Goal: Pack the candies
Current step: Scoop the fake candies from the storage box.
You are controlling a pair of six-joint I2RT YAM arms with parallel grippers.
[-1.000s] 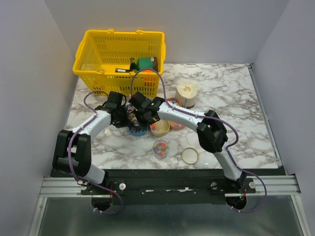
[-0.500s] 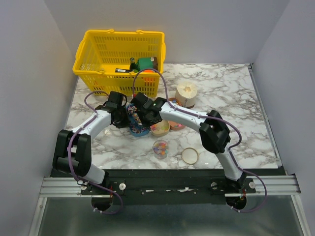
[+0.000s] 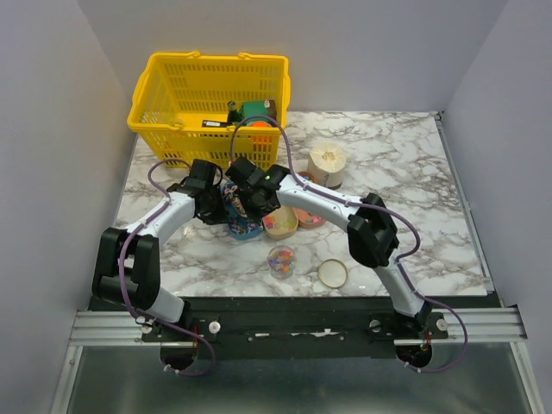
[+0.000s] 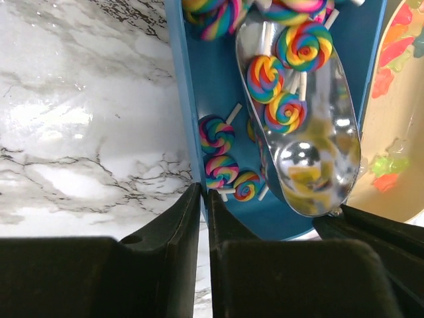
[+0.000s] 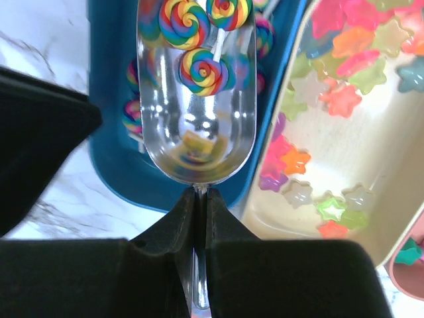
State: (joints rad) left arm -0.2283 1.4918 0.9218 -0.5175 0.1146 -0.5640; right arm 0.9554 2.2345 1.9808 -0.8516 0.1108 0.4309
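Note:
A blue tray holds rainbow lollipop candies. My left gripper sits at its left rim, jaws almost together with the rim wall between the tips. My right gripper is shut on the thin handle of a metal scoop. The scoop lies over the blue tray with three lollipops in its bowl. Right beside it, a beige oval tray carries star-shaped candies. From above, both grippers meet over the blue tray.
A yellow basket with goods stands at the far left. Right of the trays is a round wooden container, and a pink tray lies to the right of the beige one. A clear cup of small multicoloured candies and a ring lid sit nearer the arms.
The right wrist has shifted slightly toward the far side over the blue tray, and the tray has settled a little to the right. The left arm has barely moved.

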